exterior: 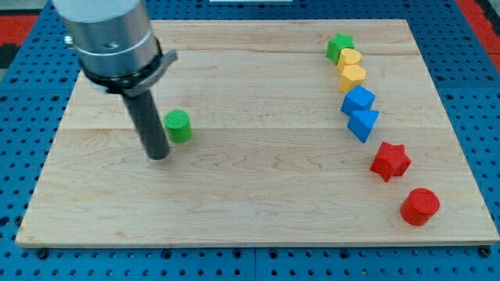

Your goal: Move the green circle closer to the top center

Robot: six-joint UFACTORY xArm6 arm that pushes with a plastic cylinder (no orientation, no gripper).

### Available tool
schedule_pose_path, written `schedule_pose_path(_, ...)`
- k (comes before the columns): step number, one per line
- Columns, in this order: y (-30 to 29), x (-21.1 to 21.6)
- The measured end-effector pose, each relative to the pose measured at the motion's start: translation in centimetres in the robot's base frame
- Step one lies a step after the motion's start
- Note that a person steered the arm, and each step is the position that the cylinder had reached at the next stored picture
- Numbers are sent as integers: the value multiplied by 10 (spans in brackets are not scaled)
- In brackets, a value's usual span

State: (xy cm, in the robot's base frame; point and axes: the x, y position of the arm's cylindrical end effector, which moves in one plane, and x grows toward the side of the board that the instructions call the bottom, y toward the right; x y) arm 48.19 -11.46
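Note:
The green circle [178, 126] is a small green cylinder on the wooden board [258, 195], left of the middle. My tip [158, 155] rests on the board just to the lower left of the green circle, a small gap apart from it. The dark rod rises from the tip to the grey arm at the view's top left.
A curved line of blocks runs down the view's right: a green block [340, 48], a yellow heart [349, 58], a yellow block [352, 77], a blue block [358, 101], a blue triangle [363, 123], a red star [390, 161], a red cylinder [420, 206].

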Motion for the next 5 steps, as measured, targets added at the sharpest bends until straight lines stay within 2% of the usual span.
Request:
schedule_pose_path(1,29,-70)
schedule_pose_path(2,32,-117)
schedule_pose_path(3,4,-70)
schedule_pose_path(4,-53,-124)
schedule_pose_path(5,-10,-135)
